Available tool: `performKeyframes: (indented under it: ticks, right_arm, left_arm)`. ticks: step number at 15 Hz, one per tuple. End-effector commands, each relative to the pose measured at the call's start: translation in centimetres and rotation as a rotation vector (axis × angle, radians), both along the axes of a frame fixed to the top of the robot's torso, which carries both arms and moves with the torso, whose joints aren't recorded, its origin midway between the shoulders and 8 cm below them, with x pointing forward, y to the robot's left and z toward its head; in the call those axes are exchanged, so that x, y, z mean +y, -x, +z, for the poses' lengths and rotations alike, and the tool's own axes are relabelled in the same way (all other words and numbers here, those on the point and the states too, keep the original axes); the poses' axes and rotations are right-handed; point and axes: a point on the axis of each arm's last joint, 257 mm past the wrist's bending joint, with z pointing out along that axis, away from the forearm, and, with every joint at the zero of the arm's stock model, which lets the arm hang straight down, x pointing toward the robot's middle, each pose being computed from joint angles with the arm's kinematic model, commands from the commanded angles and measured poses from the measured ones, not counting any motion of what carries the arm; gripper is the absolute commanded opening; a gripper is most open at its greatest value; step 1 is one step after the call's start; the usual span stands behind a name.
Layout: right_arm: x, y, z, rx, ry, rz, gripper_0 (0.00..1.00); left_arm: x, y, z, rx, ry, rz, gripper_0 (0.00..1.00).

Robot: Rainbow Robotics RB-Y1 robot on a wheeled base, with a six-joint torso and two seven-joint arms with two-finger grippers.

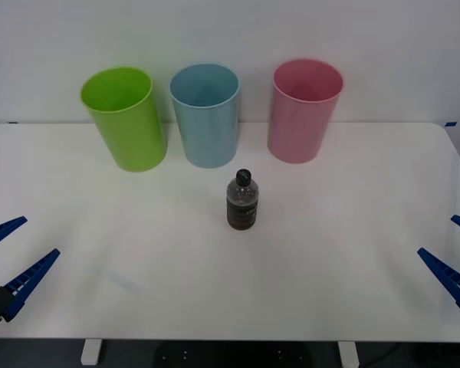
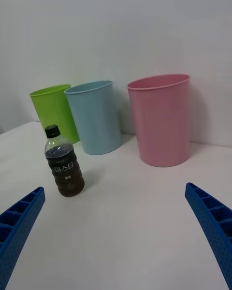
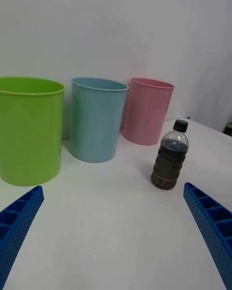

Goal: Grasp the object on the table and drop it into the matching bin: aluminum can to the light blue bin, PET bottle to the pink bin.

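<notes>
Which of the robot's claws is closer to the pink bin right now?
Right. The right gripper sits open at the table's right edge, the pink bin ahead and inward. The left gripper waits open at the far left edge.

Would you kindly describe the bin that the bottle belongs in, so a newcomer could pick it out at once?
At the far edge of the white table, three tall round bins stand in a row before the wall. The pink bin is at the row's right end, beside the light blue bin in the middle. Its colour alone sets it apart; the lime green bin is at the other end.
</notes>
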Motion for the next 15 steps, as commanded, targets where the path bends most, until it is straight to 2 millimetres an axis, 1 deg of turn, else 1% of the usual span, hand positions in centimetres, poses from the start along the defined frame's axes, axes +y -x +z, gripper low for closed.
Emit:
performKeyframes:
  ticks: [1,2,3,5,7,10,15]
  right_arm:
    - [0.0,0.0,0.0,0.000,0.000,0.000,1.00]
    - [0.0,0.1,-0.3,-0.001,-0.029,-0.015,1.00]
    - [0.0,0.1,0.4,-0.017,-0.033,-0.017,1.00]
    - [0.2,0.4,0.9,-0.024,-0.034,-0.018,1.00]
    - [0.2,0.5,0.8,-0.021,-0.030,-0.018,1.00]
    - [1.6,0.4,0.0,-0.002,-0.040,0.012,1.00]
    - [3.1,0.2,-1.1,0.007,-0.038,0.026,1.00]
  left_arm:
    - [0.0,0.0,0.0,0.000,0.000,0.000,1.00]
    - [0.0,0.0,0.0,0.000,0.000,0.000,1.00]
    - [0.0,0.0,0.0,0.000,0.000,0.000,1.00]
    - [0.0,0.0,0.0,0.000,0.000,0.000,1.00]
    - [0.0,0.0,0.0,0.000,0.000,0.000,1.00]
    - [0.0,0.0,0.0,0.000,0.000,0.000,1.00]
    - [0.0,0.0,0.0,0.000,0.000,0.000,1.00]
